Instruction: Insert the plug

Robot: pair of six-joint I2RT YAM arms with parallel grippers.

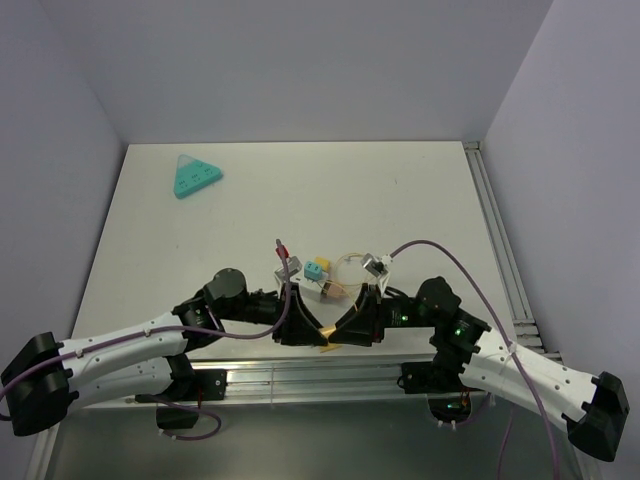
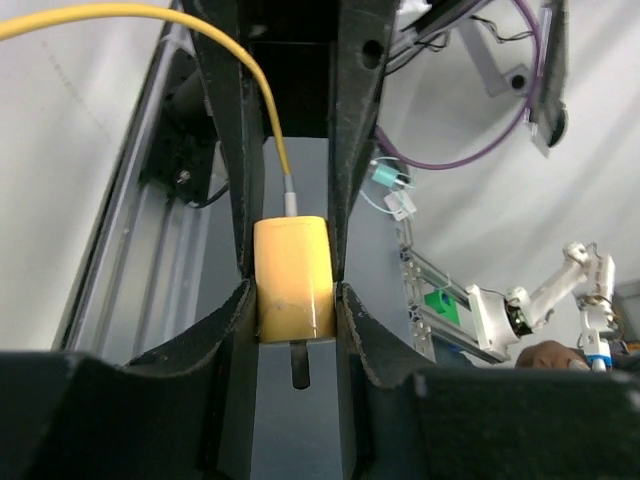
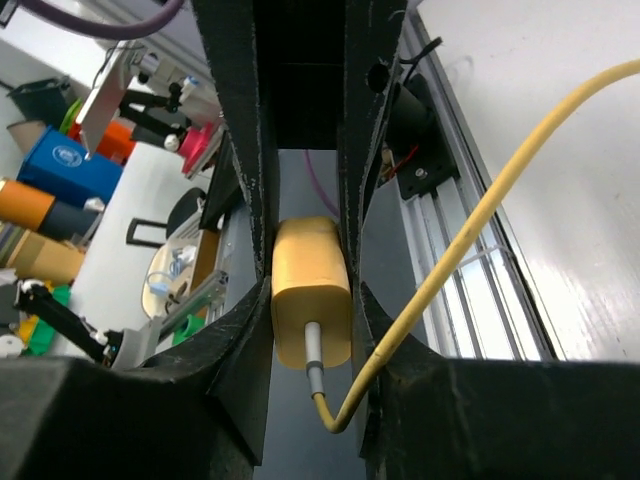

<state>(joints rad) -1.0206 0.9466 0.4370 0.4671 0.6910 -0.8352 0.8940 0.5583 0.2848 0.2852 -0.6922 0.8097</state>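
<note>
Overhead, the left gripper (image 1: 312, 332) and right gripper (image 1: 345, 326) meet nose to nose at lower centre of the frame, over the near edge of the tabletop (image 1: 300, 190). Their dark bodies cover the meeting point. Only a sliver of yellow shows between them, its shape unreadable from there

Left wrist view: yellow plug (image 2: 293, 280) pinched at mid frame between the two dark fingers (image 2: 235, 200), both pressed on its sides. A dark prong (image 2: 300, 368) sticks out of its lower end. The yellow cable (image 2: 150, 12) leaves the upper end and arcs to upper left. Finger tops are cut off by the frame edge

Right wrist view: a yellow plug body clamped the same way between that arm's fingers. The cable end faces the lens, a white sleeve, then cable looping to upper right. The prong end is hidden behind the body

Both arms clamp one and the same plug

Overhead only:
- connector blocks (image 1: 316, 270) in a small cluster just beyond the grippers, too small to sort out
- teal triangular piece (image 1: 195, 179) at upper left, well apart
- purple cable (image 1: 450, 262) arching over the right arm
</note>
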